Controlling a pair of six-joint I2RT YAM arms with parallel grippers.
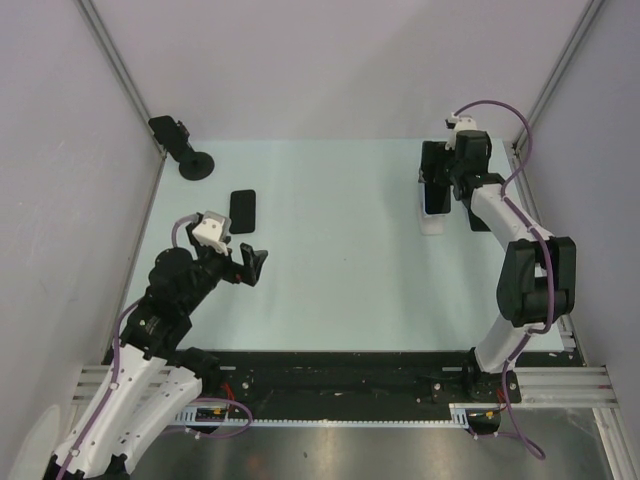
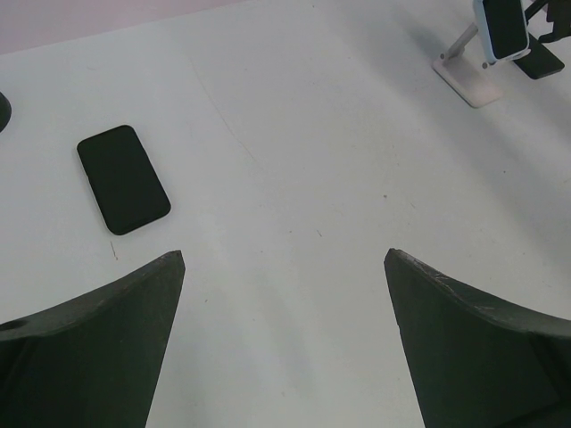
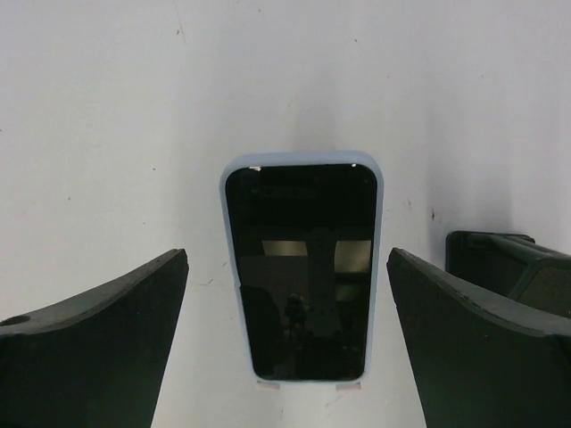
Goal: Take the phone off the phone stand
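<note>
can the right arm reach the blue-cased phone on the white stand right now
Probably yes: the open right gripper faces the black phone in its light blue case, framed between the fingers, with nothing in between.

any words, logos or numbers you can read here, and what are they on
None: no text can be read in any view.
phone in the pale blue case on the stand: screen dark, only dim reflections, no words.
black phone lying flat on the table: blank, no logo showing.
</note>
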